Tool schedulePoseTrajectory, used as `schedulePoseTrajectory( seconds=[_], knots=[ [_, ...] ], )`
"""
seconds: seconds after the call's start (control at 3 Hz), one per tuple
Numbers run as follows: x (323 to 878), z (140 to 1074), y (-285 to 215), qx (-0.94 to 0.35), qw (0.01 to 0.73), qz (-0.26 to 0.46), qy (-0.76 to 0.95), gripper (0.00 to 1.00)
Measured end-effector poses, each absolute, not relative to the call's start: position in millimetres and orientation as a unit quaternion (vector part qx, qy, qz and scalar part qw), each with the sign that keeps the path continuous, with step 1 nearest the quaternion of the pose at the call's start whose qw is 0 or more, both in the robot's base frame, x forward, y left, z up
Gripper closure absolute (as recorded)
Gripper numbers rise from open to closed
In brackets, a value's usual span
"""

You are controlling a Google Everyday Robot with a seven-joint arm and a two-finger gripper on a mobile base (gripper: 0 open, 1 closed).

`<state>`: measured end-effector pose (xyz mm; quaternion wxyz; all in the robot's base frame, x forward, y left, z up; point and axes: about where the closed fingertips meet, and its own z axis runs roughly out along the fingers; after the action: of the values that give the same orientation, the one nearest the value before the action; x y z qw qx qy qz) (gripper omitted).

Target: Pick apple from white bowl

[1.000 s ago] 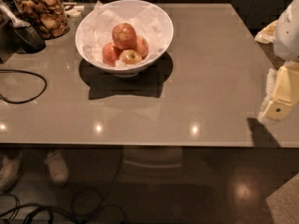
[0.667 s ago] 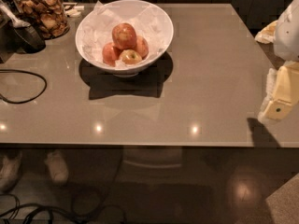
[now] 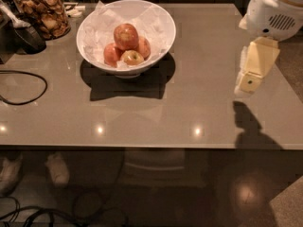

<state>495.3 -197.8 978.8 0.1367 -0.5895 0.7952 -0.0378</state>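
A wide, glossy grey-brown table fills the scene, with small spots of ceiling light reflected along its near edge. On the far left part of the table stands the white bowl, lined with crinkled white paper and casting a dark shadow toward the near side. The apple, the largest and red-orange, sits on top of the pile in the middle of the bowl. Below it on the near side lies a small yellowish apple, with one reddish apple to its left and another to its right. Further left, at the far corner, stands a glass jar of brown snacks, with a dark utensil just beside it and a black cable looping across the left side. At the right edge, the robot's white body reaches in, and the cream-coloured tool hangs below it above the table, well apart from the bowl. The tool is fully open. Its shadow falls on the table nearer the viewer.
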Motion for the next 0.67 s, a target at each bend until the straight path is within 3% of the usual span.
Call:
schedulePoseTrajectory(
  seconds=[0.67],
  knots=[
    [510,982,-186,-0.567,0.165,-0.027,0.807,0.00]
  ],
)
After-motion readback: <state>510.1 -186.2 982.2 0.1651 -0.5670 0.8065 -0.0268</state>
